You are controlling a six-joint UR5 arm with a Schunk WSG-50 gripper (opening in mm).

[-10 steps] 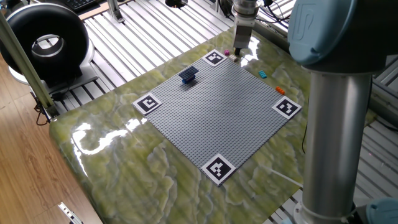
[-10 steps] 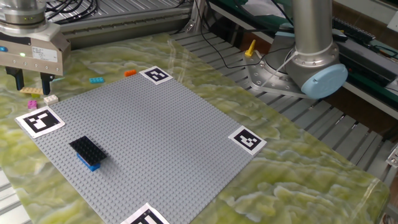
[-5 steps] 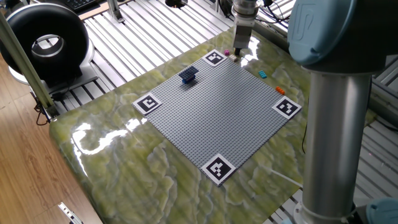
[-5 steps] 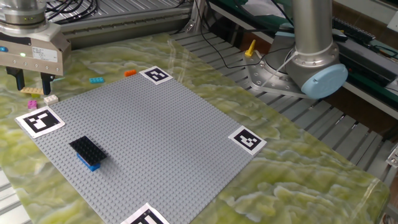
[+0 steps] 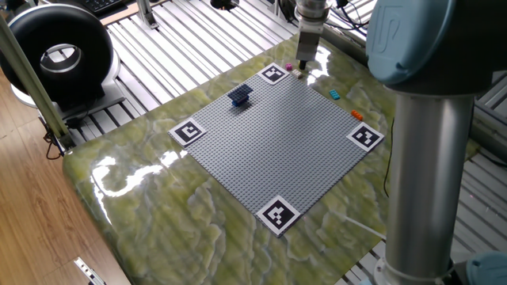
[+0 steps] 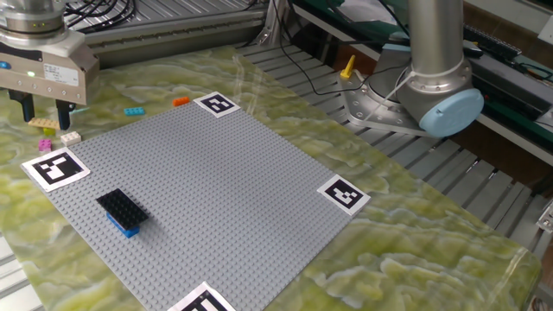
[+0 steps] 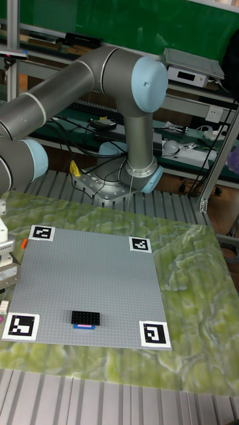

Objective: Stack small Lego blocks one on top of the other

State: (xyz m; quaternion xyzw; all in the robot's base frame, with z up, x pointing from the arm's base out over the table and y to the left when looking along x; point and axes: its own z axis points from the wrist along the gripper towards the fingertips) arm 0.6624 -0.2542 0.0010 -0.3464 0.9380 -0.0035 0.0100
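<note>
Loose blocks: magenta [image 6: 44, 144], white and yellow-green just off the baseplate [image 6: 207, 199] corner – tiny, studs unreadable.
Stack: dark block on blue [image 6: 122, 212], on the baseplate.
Gripper [image 6: 41, 114]: fingers apart, holding the tan brick, hanging above the loose blocks.
Arm: wrist vertical – cropped in the tall view.

Baseplate [image 6: 216, 199] centre open; dark stack [image 6: 120, 210] near one corner; loose bricks [image 6: 56, 138] beside gripper [image 6: 41, 114].

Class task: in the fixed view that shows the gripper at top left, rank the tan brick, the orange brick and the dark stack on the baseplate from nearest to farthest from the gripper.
1. Tan brick, between the gripper's fingers.
2. Orange brick, off to the right, near a marker.
3. Dark stack, on the baseplate, toward the camera.
</note>
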